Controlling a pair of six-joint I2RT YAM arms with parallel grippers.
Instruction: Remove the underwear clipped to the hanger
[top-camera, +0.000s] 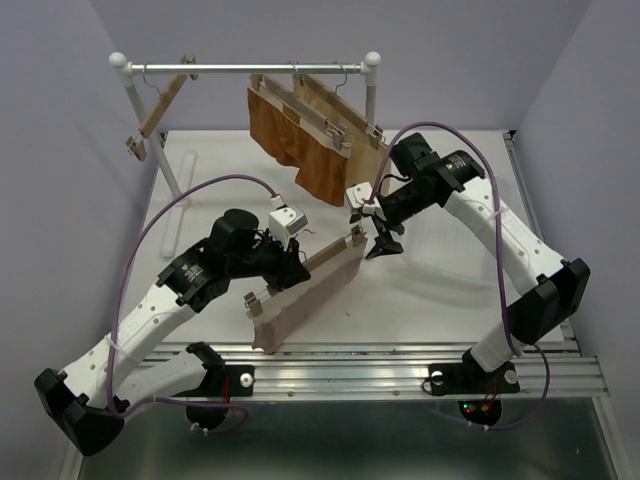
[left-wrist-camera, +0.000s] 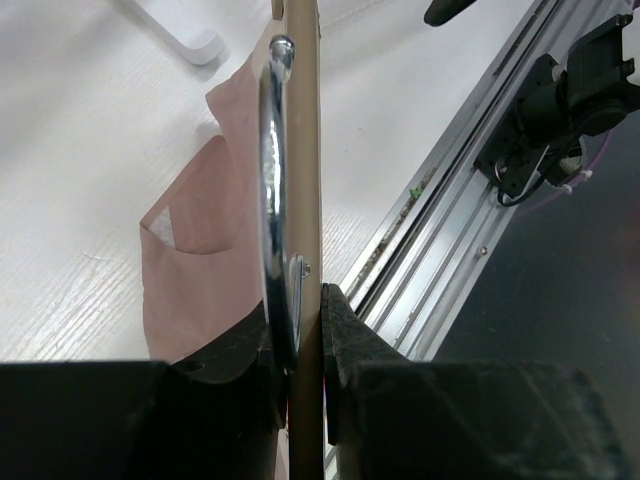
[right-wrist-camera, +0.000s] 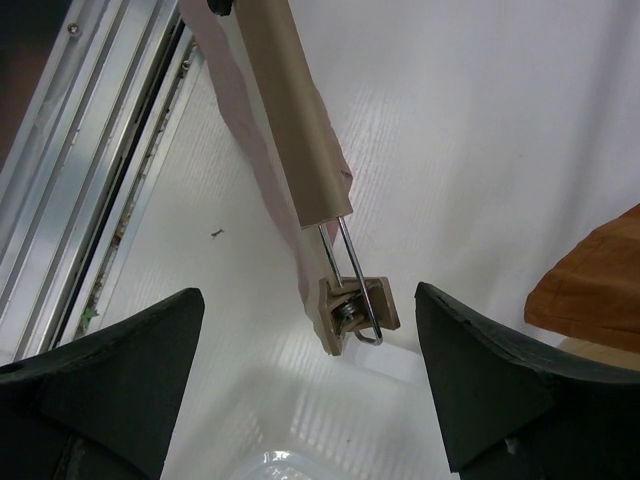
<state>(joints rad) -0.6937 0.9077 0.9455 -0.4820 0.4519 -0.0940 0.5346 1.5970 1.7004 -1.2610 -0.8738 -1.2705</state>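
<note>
The pale pink underwear (top-camera: 305, 300) hangs from a wooden hanger (top-camera: 330, 255) held low over the front of the desk (top-camera: 440, 270), its lower edge slumped onto the white surface near the aluminium rail. The left tool (top-camera: 290, 262) is clamped narrowly on the middle of the hanger, pinching the flat bar at the base of its chromed hook (left-wrist-camera: 272, 200). The right tool (top-camera: 383, 243) stands wide, holding nothing, its dark fingers either side of the hanger's end clip (right-wrist-camera: 355, 305) without touching it. That clip is a small wooden block on a bent wire loop, and the pink cloth is pinched under it. The fabric looks thin, matte and limp, folding on itself, so it should weigh almost nothing and give no resistance except at the clips. I judge the best hold is the cloth just below a clip, or the clip's own paddles to squeeze it apart; a hard pull elsewhere would likely stretch the knit or swing the hanger in the left tool's grip. The bar is smooth, stiff, pale wood. The rust-brown underwear (top-camera: 272, 128) and beige underwear (top-camera: 368, 157) hang on their own hangers from the metal rack rail (top-camera: 250, 68) at the back, beside an empty hanger (top-camera: 160, 105)
</note>
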